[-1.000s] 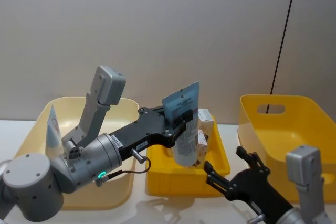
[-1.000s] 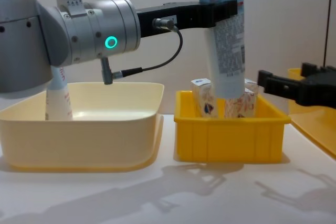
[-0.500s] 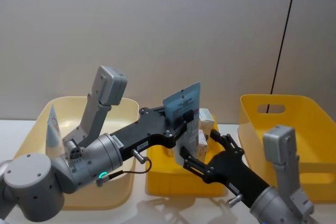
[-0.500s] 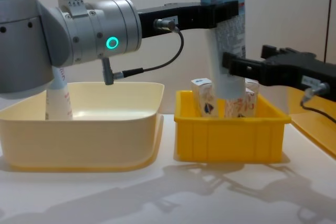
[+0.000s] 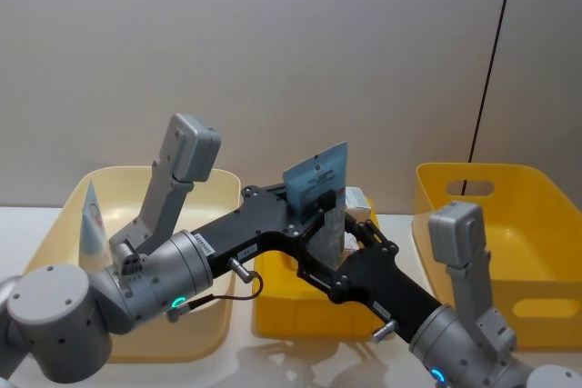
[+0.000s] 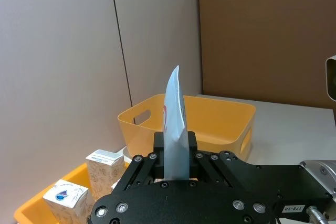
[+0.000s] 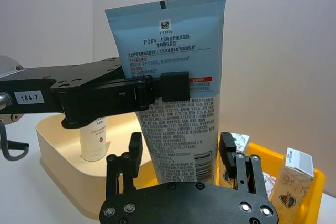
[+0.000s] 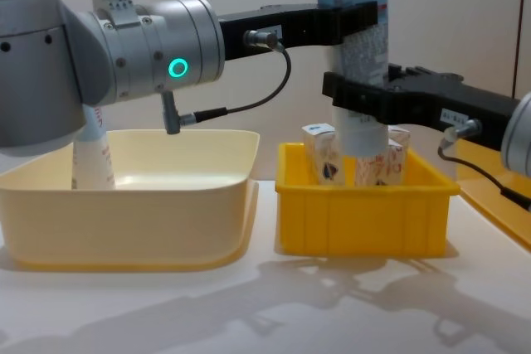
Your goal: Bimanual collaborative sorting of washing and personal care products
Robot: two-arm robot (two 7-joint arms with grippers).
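A tall light-blue-and-white tube (image 5: 318,181) (image 8: 357,55) (image 7: 176,103) hangs upright over the small yellow tray (image 8: 365,213). My left gripper (image 5: 314,208) (image 8: 357,24) (image 6: 176,148) is shut on its upper half. My right gripper (image 5: 344,252) (image 8: 361,104) (image 7: 181,156) is open, and its fingers stand either side of the tube's lower part with small gaps. Small white cartons (image 8: 325,155) (image 6: 105,166) (image 7: 296,177) stand upright in the tray below. A second tube (image 5: 91,220) (image 8: 91,155) stands in the cream bin (image 8: 124,230).
A large yellow bin (image 5: 509,215) (image 6: 210,124) with handle cut-outs sits to the right of the tray. The cream bin lies to the left, close beside the tray. A plain wall runs behind the white table.
My right arm has swung in from the right, bringing its open fingers around the lower part of the held tube. The left arm and tube have stayed put.
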